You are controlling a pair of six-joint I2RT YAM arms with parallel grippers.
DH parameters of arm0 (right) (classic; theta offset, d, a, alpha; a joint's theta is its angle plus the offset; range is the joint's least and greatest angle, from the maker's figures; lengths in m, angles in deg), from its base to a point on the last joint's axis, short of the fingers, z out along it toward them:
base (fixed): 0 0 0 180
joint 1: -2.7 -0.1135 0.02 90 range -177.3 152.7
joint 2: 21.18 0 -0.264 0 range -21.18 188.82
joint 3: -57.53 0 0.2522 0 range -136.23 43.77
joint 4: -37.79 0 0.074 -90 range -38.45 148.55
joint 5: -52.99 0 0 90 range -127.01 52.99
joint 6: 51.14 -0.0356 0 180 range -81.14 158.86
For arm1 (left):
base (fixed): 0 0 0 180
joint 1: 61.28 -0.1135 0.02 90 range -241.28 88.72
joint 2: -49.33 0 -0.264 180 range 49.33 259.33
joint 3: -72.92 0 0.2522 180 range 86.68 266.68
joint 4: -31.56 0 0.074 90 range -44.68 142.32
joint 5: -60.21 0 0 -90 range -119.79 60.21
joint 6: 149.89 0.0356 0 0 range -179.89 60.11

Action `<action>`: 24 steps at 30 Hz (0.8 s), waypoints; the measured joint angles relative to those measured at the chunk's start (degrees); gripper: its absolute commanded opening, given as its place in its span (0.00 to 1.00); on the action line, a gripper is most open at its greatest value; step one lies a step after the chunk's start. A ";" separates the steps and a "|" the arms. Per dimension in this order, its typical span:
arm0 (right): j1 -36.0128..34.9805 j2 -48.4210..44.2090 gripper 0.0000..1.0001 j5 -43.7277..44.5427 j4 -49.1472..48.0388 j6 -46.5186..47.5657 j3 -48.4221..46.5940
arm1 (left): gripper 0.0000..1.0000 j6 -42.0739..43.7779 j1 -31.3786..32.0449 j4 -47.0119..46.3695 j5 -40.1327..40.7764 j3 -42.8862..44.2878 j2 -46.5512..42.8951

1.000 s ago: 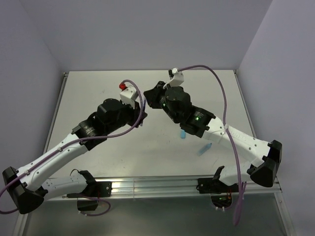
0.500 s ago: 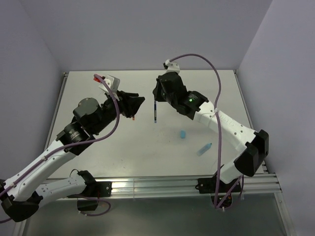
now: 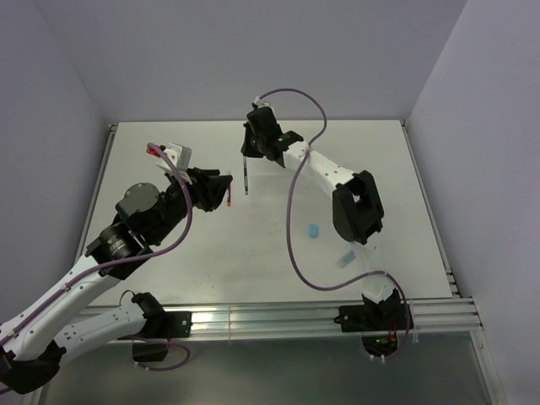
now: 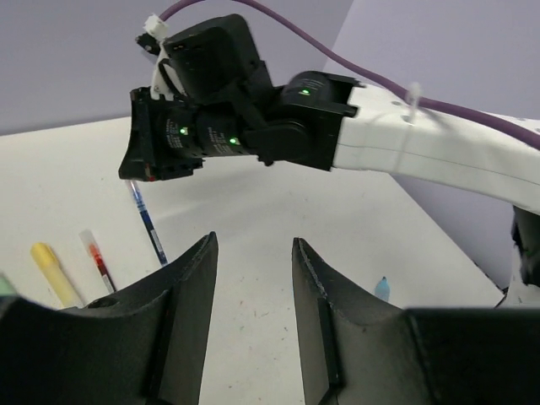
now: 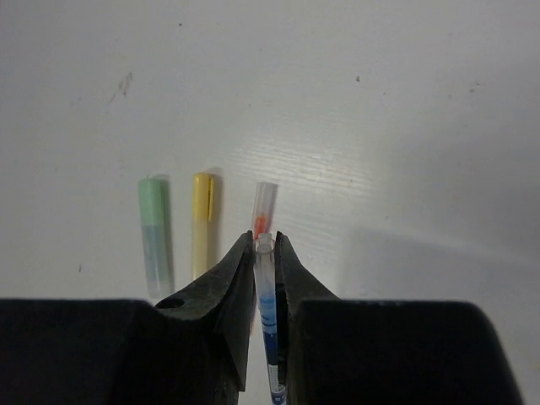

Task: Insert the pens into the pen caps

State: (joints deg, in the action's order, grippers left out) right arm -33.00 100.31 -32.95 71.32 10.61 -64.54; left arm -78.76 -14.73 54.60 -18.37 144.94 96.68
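Observation:
My right gripper is shut on the thin dark blue pen, which hangs upright above the table's far middle; the right wrist view shows the pen between the shut jaws. Under it lie the pale green marker, the yellow marker and the red pen, side by side. My left gripper is open and empty just left of the blue pen; its wrist view shows the blue pen, the red pen and the yellow marker. The light blue cap and light blue marker lie on the table's near right.
The right arm's forearm stretches across the far middle of the table. White walls close in the table on the left, back and right. A metal rail runs along the near edge.
My right gripper has carried the dark blue pen left and farther back. My left gripper has risen and moved slightly left, and the two grippers now stand apart.

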 measured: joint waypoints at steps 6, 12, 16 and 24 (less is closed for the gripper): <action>0.76 12.94 0.00 -2.19 4.44 -1.31 -12.07 | 0.46 0.17 -1.36 0.33 0.00 -2.58 -0.42; 1.09 16.83 0.05 -4.20 7.02 -2.54 -15.26 | 0.45 0.15 -3.17 0.26 -0.68 -4.15 -1.11; 1.25 17.70 0.08 -5.25 7.26 -3.23 -15.54 | 0.45 0.13 -3.80 0.07 -1.57 -4.57 -1.07; 1.36 18.25 0.19 -5.68 7.34 -3.87 -15.54 | 0.45 0.11 -4.66 0.02 -2.62 -4.66 -1.03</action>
State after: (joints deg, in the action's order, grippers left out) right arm -31.64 118.56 -38.63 78.66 6.74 -80.08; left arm -78.65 -19.39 54.62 -20.99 140.28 95.66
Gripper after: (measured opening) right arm 0.176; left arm 0.453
